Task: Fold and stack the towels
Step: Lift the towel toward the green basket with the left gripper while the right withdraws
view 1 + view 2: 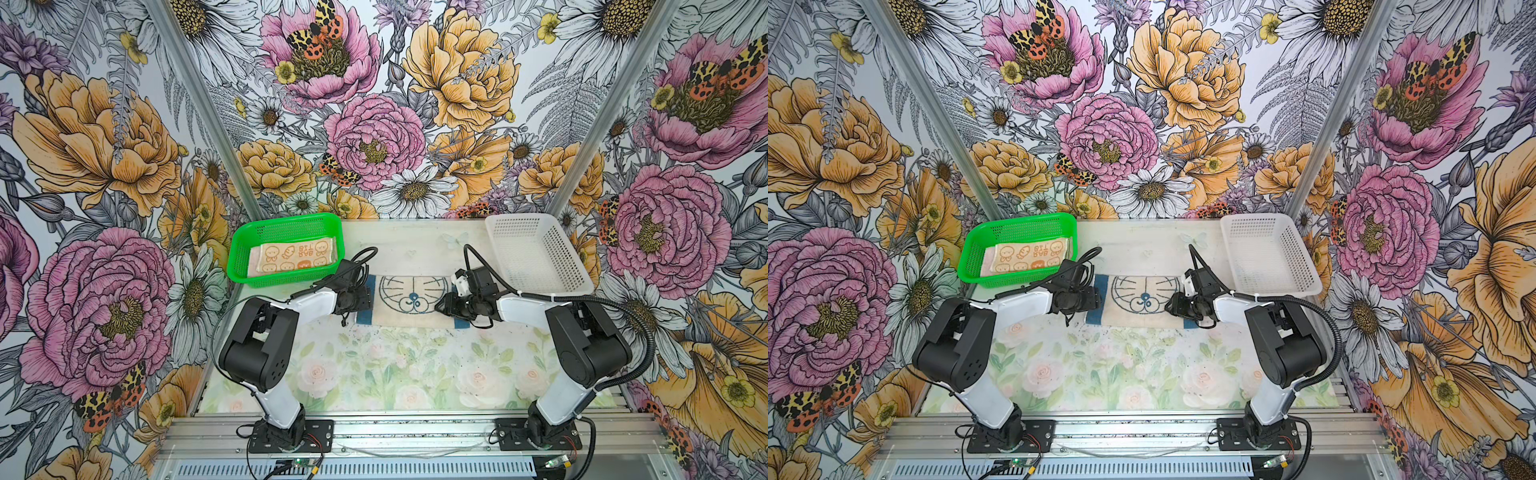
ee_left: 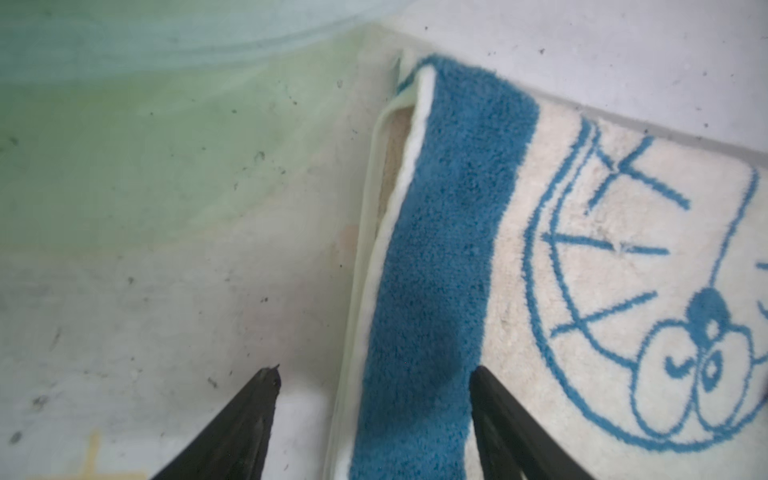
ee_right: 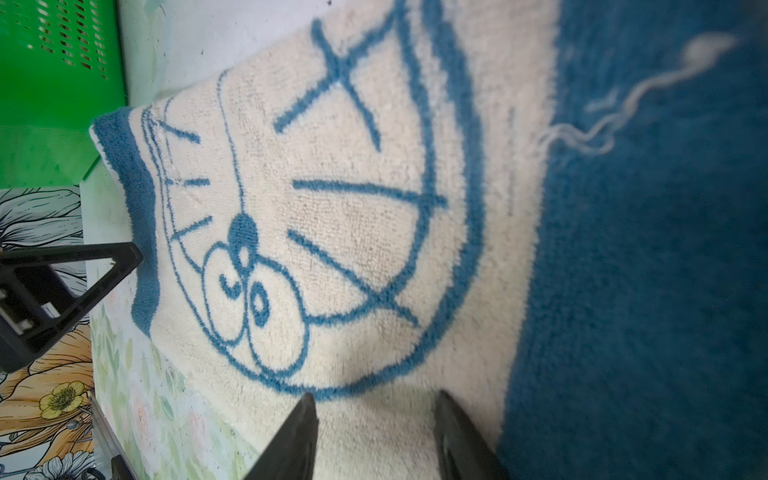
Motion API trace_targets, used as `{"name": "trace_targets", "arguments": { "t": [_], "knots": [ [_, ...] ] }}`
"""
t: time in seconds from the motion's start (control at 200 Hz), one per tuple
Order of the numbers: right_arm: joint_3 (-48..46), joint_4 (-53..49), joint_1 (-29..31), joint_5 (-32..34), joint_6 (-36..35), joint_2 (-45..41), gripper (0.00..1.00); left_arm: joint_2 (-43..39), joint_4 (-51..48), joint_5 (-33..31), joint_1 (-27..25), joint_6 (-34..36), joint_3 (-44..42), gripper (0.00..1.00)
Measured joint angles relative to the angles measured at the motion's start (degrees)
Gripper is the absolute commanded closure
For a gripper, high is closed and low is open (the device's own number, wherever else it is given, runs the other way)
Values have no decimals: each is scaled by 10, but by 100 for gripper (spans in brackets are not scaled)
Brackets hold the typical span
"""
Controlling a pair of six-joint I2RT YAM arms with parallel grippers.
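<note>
1. Currently, I am looking at the Doraemon towel [image 1: 411, 299] [image 1: 1144, 297], which is lying flat near the middle of the floral table [image 1: 395, 374], with a blue band showing at each short end.
2. In the left wrist view, stacked layers are showing along the towel's [image 2: 436, 249] blue end, so it is lying folded.
3. The left gripper [image 1: 361, 297] [image 1: 1092, 299] [image 2: 374, 374] is sitting at the towel's left end. Its fingers [image 2: 253, 415] are standing spread wide, one over the bare table and one over the cloth. The blue band is running loose between them, and I am seeing nothing pinched.
4. The right gripper [image 1: 442, 307] [image 1: 1171, 307] [image 3: 376, 399] is hanging over the towel's right part. Its two tips are standing apart above the cream pile [image 3: 353, 208], released and grasping nothing.
5. The green basket [image 1: 282, 226] [image 1: 1017, 226] [image 3: 62, 83] is standing at the rear left, just beside the left arm's wrist. It is holding the folded orange rabbit towel [image 1: 291, 257] [image 1: 1025, 259], and a pale pink towel [image 1: 252, 266] is peeking out beneath that one's left edge.
6. The white basket [image 1: 536, 253] [image 1: 1266, 253] is standing at the rear right, apart from the Doraemon towel.
</note>
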Motion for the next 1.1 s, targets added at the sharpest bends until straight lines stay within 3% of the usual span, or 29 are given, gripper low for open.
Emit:
{"name": "trace_targets", "arguments": {
  "t": [0.12, 0.28, 0.455, 0.485, 0.505, 0.515, 0.53, 0.766, 1.101],
  "knots": [
    [0, -2, 0, -1, -7, 0, 55, 35, 16, 19, 1, 4, 31, 31],
    [2, -4, 0, -3, -14, 1, 54, 69, 43, 39, -4, 3, 59, 52],
    [10, -11, 0, -4, -23, 5, 49, 104, 57, 45, -36, -7, 91, 92],
    [11, -12, 0, -5, -25, 5, 42, 109, 59, 45, -41, -9, 96, 96],
    [12, -13, 0, -7, -30, 5, 30, 112, 57, 46, -45, -5, 100, 98],
    [13, -14, 0, -7, -27, 5, 11, 113, 57, 46, -46, -10, 101, 99],
    [14, -14, 0, -10, -30, 5, 2, 113, 55, 46, -48, -9, 104, 100],
    [-12, -16, 2, -3, -68, -67, 0, 114, -62, 14, -56, 8, 187, 100],
    [-221, 24, 9, -2, -55, -392, 1, 115, -265, -56, -20, 122, 412, 100]
  ]
}}
